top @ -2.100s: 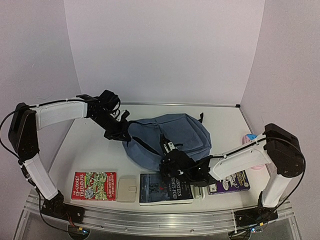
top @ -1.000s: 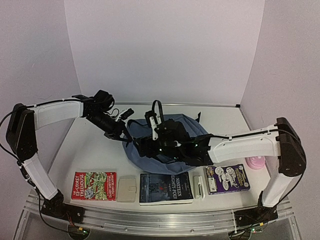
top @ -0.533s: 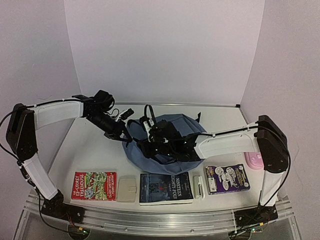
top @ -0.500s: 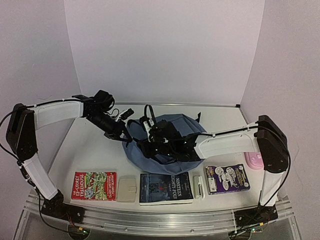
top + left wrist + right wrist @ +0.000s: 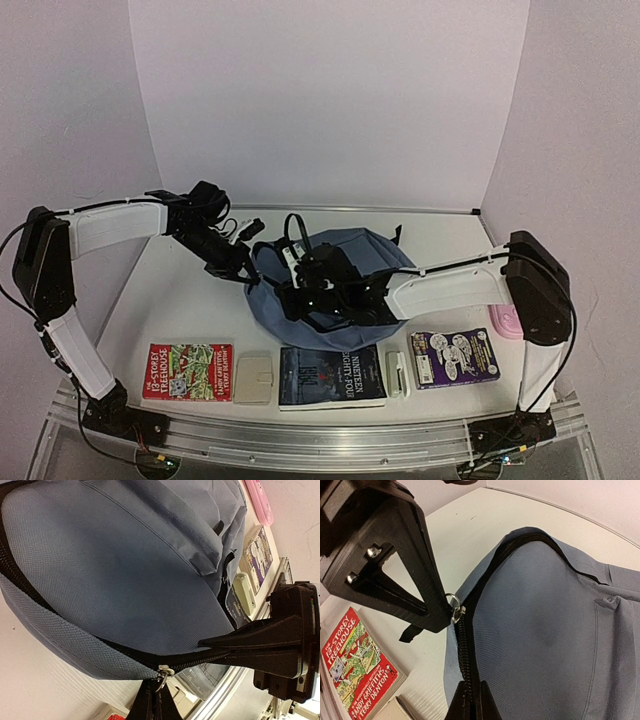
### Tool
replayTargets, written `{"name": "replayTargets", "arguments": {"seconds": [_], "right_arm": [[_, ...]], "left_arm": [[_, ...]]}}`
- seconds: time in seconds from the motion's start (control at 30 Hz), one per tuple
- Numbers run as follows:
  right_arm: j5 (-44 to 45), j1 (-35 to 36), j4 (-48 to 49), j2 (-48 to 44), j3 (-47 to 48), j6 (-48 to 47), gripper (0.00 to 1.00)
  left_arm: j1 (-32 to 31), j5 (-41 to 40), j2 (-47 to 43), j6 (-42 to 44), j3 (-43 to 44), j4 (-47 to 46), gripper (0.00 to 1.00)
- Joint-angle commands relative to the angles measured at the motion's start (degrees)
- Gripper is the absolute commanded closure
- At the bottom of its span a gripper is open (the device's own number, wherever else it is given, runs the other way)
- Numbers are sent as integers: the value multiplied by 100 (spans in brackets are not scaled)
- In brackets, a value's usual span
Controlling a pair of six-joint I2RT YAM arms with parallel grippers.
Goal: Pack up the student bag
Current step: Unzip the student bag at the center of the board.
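Your L arm (image 5: pixel 115 225) stretches rightward over the table (image 5: pixel 170 290). Its left gripper (image 5: pixel 152 692) is down at the left rim of the student bag (image 5: pixel 365 255). Jaws there are pinched tight on the zipper pull (image 5: pixel 162 673), w/ the ring showing just past the tips. Your R arm (image 5: pixel 450 290) reaches leftward right across the bag, wrist low. The right gripper (image 5: pixel 470 690) is clamped narrow on the black zipper track (image 5: pixel 462 650) just beside the pull, so the two grippers sit v. close together.

The bag lies mid-table, front pocket up, zip closed where visible. Along the near edge, L to R:
- Treehouse book (image 5: pixel 187 371)
- beige flat case (image 5: pixel 254 378)
- Nineteen Eighty-Four paperback (image 5: pixel 330 377), its far edge at the bag
- small white item (image 5: pixel 397 373)
- purple book (image 5: pixel 455 358)

The pink pencil case (image 5: pixel 508 322) sits by the R arm's elbow, partly hidden.
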State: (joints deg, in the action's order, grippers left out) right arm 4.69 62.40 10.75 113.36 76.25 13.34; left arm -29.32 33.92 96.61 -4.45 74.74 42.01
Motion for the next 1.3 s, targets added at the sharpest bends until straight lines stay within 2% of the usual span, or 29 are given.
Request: {"name": "replayTargets", "arguments": {"seconds": [0.0,0.33,0.87,1.27], "right_arm": [[-70,128,-124,-252,-304,90,100],[-29,412,-145,-497,-678,386,100],[231,805,-598,-774,-754,410,100],[258,1191,-793,-857,-727,622,100]], "left_arm": [[321,-543,-36,-107,132,-123,100],[539,-836,-54,-236,149,-130,100],[848,-1862,-25,-326,172,51,100],[1130,-1660,250,-434,280,49,100]]}}
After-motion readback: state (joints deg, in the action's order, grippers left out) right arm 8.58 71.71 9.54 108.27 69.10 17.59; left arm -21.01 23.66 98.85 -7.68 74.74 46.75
